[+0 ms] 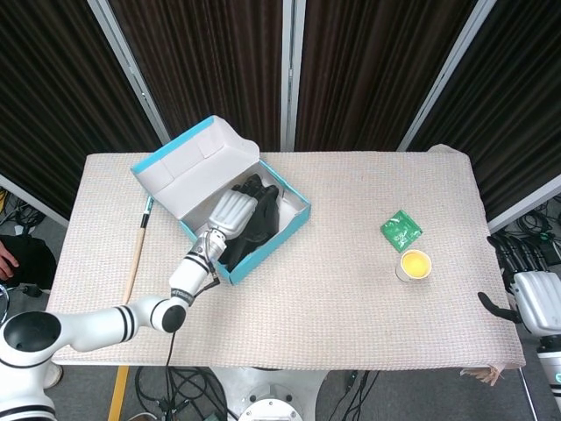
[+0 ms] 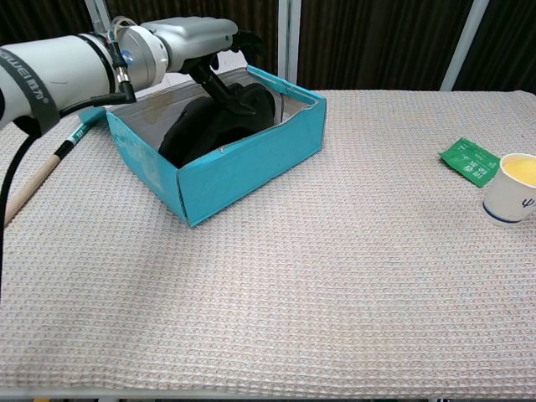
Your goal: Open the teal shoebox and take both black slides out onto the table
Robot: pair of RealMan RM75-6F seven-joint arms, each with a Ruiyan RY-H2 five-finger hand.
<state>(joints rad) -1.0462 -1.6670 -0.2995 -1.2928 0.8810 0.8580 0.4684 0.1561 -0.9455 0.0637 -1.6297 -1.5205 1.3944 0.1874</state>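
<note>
The teal shoebox [image 1: 266,248] stands open at the back left of the table, its lid [image 1: 197,162] tipped back. Both black slides [image 1: 264,221] lie inside it, side by side. My left hand [image 1: 233,210] is over the box, fingers reaching down onto the slides; in the chest view the left hand [image 2: 197,38] hangs above the slides [image 2: 188,127] with its thumb dipping into the box [image 2: 251,163]. No closed grip shows. My right hand [image 1: 533,298] sits off the table's right front corner, fingers apart, holding nothing.
A wooden stick with a teal tip [image 1: 138,250] lies left of the box. A green packet [image 1: 401,230] and a paper cup of yellow liquid [image 1: 415,264] stand at the right. Dark curtains hang behind the table.
</note>
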